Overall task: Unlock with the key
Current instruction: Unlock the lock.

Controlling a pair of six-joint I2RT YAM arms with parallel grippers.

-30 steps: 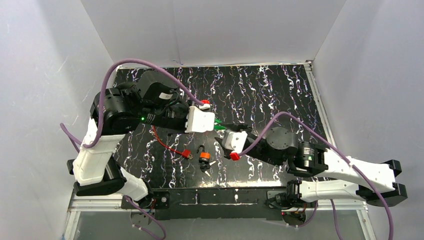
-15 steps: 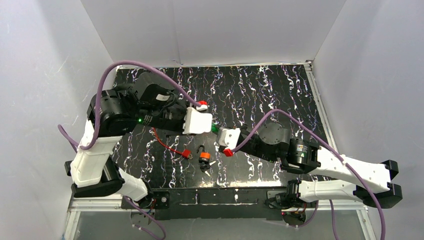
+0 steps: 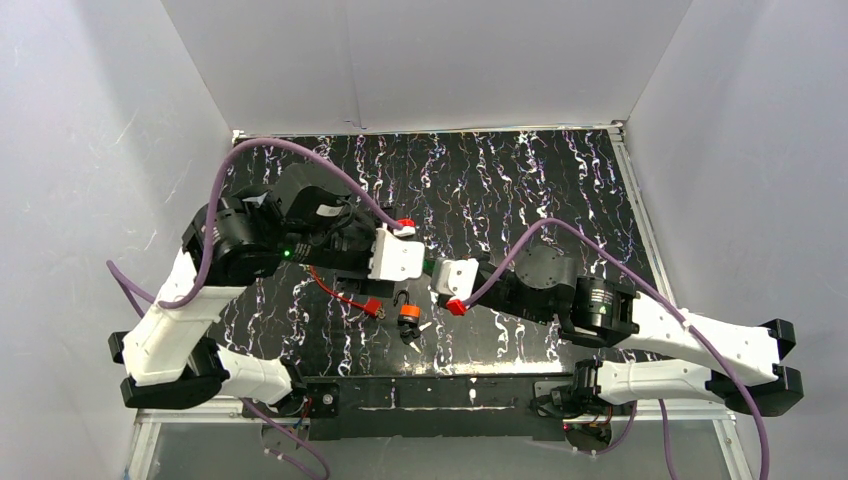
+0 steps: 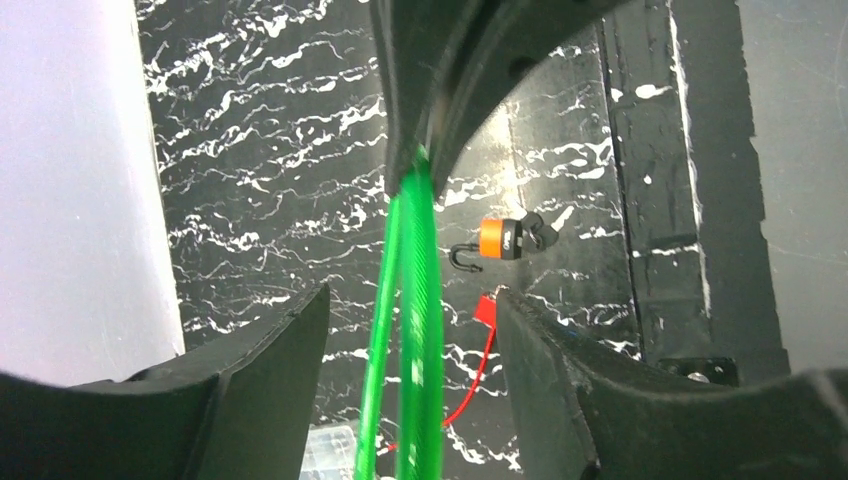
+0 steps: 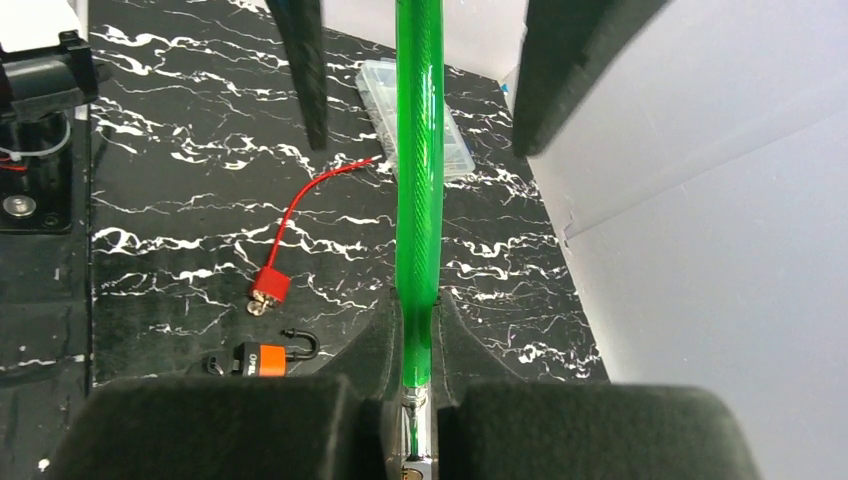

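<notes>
A green cable lock (image 5: 418,150) hangs in the air between my two grippers. My right gripper (image 5: 417,297) is shut on the cable just above its silver lock body (image 5: 418,440). My left gripper (image 4: 412,292) is open, and the green loop (image 4: 415,330) passes between its fingers without touching them. In the top view the left gripper (image 3: 420,262) and right gripper (image 3: 438,270) meet nose to nose above the mat. An orange padlock (image 3: 408,313) lies below them with a black-headed key (image 4: 545,228) in it and one end of its shackle free.
A small red lock (image 5: 270,285) on a thin red cable lies left of the orange padlock (image 5: 262,360). A clear plastic box (image 5: 420,120) sits further back on the marbled mat. The black base rail (image 3: 430,392) runs along the near edge. White walls surround the mat.
My right gripper has shut on the green cable, then my left gripper has opened and let go of it. The left arm's elbow has swung down and to the left.
</notes>
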